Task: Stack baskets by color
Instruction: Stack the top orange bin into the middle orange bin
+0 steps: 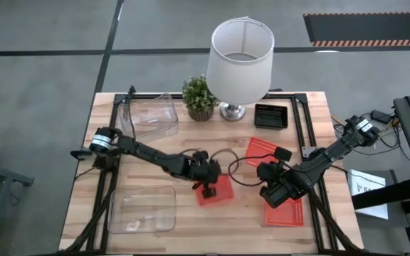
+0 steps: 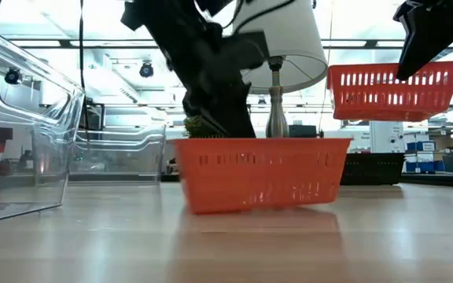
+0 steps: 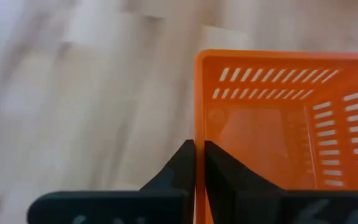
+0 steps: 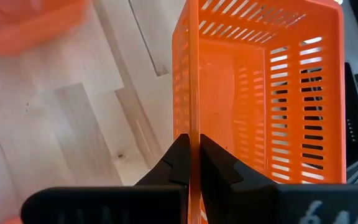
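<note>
One orange basket sits mid-table, near the front, with my left gripper shut on its back wall; in the low view the arm comes down behind it. A second orange basket hangs in the air, and my right gripper is shut on its front wall. A third orange basket lies on the table under the right arm. A black basket stands at the back, by the lamp. My left gripper has one finger outside and one finger inside the basket, pinching a side wall at its rim. It comes slanting down from the table's left. The basket's bottom is on the table. My right gripper pinches a side wall at its rim, one finger outside the basket and one inside. It slants down from above onto the basket's front wall. The basket hangs clear of the table, open side up, roughly level.
A clear bin stands at the back left and another at the front left, close to the low camera. A white-shaded lamp and a small plant stand at the back middle.
</note>
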Motion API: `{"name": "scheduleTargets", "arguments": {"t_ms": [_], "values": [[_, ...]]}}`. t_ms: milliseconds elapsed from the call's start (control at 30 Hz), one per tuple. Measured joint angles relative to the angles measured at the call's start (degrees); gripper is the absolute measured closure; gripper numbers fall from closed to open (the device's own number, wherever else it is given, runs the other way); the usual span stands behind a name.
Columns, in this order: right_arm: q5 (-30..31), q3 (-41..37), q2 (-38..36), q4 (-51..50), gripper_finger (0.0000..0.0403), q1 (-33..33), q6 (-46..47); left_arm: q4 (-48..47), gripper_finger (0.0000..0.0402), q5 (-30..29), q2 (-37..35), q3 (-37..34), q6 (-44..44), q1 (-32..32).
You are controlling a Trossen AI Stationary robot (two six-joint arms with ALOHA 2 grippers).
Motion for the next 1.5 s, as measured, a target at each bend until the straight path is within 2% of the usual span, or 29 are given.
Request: {"name": "scheduleTargets", "arguments": {"t_ms": [200, 400, 567, 700, 800, 967, 1133, 1300, 1500], "values": [[-0.01, -0.04, 0.02, 0.41, 0.0394, 0.0, -5.22, -0.07, 0.0391, -0.06, -0.02, -0.19, -1.47, 3.76], [-0.22, -0.04, -0.12, 0.79, 0.0394, 0.0, -12.93, -0.05, 0.0345, 0.94, -0.27, -0.19, -0.51, 5.22], [-0.4, -0.04, -0.15, 1.91, 0.0394, 0.0, -20.38, -0.65, 0.0302, 1.23, -1.12, -0.21, 4.33, 5.16], [-0.7, -0.07, -0.15, 4.9, 0.0394, 0.0, -29.61, -0.87, 0.0281, 0.83, -5.79, -0.31, 8.06, 4.82], [-3.16, -0.07, -0.15, 10.61, 0.0394, -0.04, -37.7, -0.96, 0.0277, -2.87, -9.86, -0.77, 10.29, 3.57], [-6.87, 0.13, -0.09, 21.99, 0.0394, -0.83, -47.54, -0.67, 0.0276, -13.58, -16.18, -2.3, 12.45, -0.55], [-11.08, 0.26, 0.25, 32.66, 0.0394, -3.83, -55.6, 5.73, 0.0276, -19.69, -21.5, -6.82, 14.7, -4.96], [-12.52, 0.26, 0.33, 38.55, 0.0394, -7.51, -57.45, 13.24, 0.0276, -23.73, -26.53, -11.41, 16.68, -8.04], [-12.6, 0.11, 1.86, 42.11, 0.0394, -9.46, -57.44, 22.01, 0.0276, -32.23, -31.27, -16.81, 18.49, -8.83]]}}
